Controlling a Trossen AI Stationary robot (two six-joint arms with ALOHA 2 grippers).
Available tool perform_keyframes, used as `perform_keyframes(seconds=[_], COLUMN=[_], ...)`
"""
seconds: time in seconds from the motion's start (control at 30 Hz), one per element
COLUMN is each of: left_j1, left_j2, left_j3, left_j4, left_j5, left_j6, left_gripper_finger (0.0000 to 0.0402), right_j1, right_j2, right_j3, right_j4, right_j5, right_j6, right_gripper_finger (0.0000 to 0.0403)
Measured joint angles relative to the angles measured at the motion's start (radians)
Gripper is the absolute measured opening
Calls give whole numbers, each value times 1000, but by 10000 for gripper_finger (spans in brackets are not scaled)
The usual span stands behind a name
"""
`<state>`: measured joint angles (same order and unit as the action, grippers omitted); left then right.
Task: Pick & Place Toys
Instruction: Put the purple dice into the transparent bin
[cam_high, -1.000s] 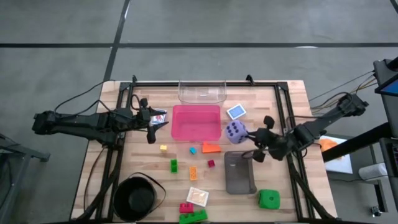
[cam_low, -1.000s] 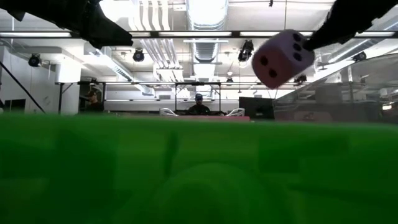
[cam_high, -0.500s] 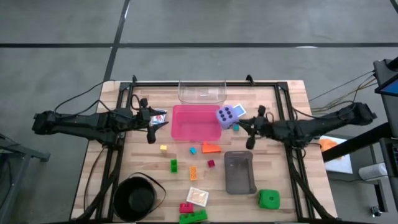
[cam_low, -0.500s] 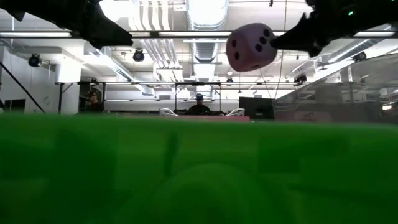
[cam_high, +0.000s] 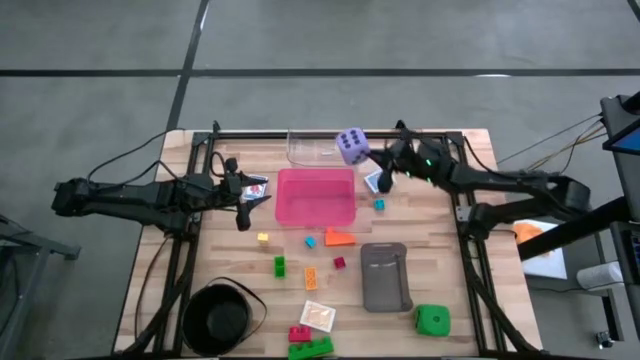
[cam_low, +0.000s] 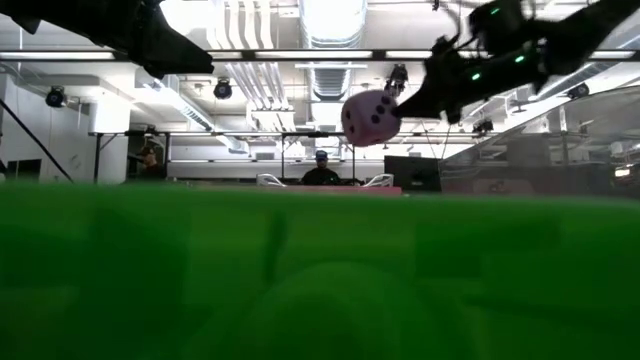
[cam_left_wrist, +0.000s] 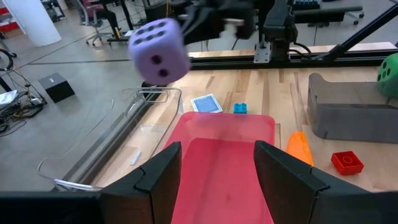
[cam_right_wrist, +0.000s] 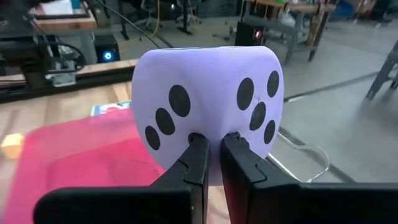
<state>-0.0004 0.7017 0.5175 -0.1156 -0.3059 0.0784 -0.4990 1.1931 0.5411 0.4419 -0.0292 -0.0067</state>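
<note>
Up and across goes the purple die (cam_high: 351, 146): from above the grey tray a second ago, past the pink tray's corner, it now rides over the clear tray (cam_high: 318, 148) at the far edge of the desk (cam_high: 470, 150), carried by the right end effector (cam_high: 374, 156), whose fingers are clamped on it. From above, the left end effector (cam_high: 252, 196) sits where it was, beside the pink tray (cam_high: 315, 197), fingers spread apart and empty. A blue card (cam_high: 374, 182) lies just under the right arm, a small blue brick (cam_high: 379, 204) near it. Out on the open wood: yellow brick (cam_high: 263, 238), green brick (cam_high: 279, 265), orange brick (cam_high: 311, 278), red brick (cam_high: 339, 263). The grey tray (cam_high: 385, 276) lies beside the green die (cam_high: 432, 320), and the black bowl (cam_high: 222, 316) holds the near corner.

Down at desk height, a green blur fills the lower half, and the purple die (cam_low: 368, 117) hangs high against the ceiling lights, the right end effector (cam_low: 402, 104) pinching it from the side.

Over to the left wrist camera: the left end effector (cam_left_wrist: 217, 167) has its two fingers parted over the pink tray (cam_left_wrist: 217, 168), and the purple die (cam_left_wrist: 159, 50) hangs above the clear tray (cam_left_wrist: 124, 134). Blue card (cam_left_wrist: 206, 104) and blue brick (cam_left_wrist: 240, 108) lie past the pink tray's far rim.

Right wrist camera, close in: the right end effector (cam_right_wrist: 212, 143) has both fingertips pressed into the purple die (cam_right_wrist: 208, 99), three pips on one face, five on the next.
</note>
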Motion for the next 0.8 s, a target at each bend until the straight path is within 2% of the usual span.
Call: perform_keyframes(seconds=[0.2,0.4,0.6,0.8], left_j1=[0,-1,-1,-1], left_j2=[0,0,0,0], left_j3=[0,0,0,0], left_j4=[0,-13,-16,-16], left_j5=[0,0,1,0], left_j6=[0,-7,-8,-8], left_gripper_finger=[204,204,204,204], right_j1=[-110,-121,-119,-119], right_j2=[230,396,454,432], right_j3=[180,343,415,421], right_j4=[-69,-202,-240,-287], right_j5=[-121,-129,-130,-130], right_j6=[-3,-20,-20,-21], right_gripper_finger=[25,25,25,25])
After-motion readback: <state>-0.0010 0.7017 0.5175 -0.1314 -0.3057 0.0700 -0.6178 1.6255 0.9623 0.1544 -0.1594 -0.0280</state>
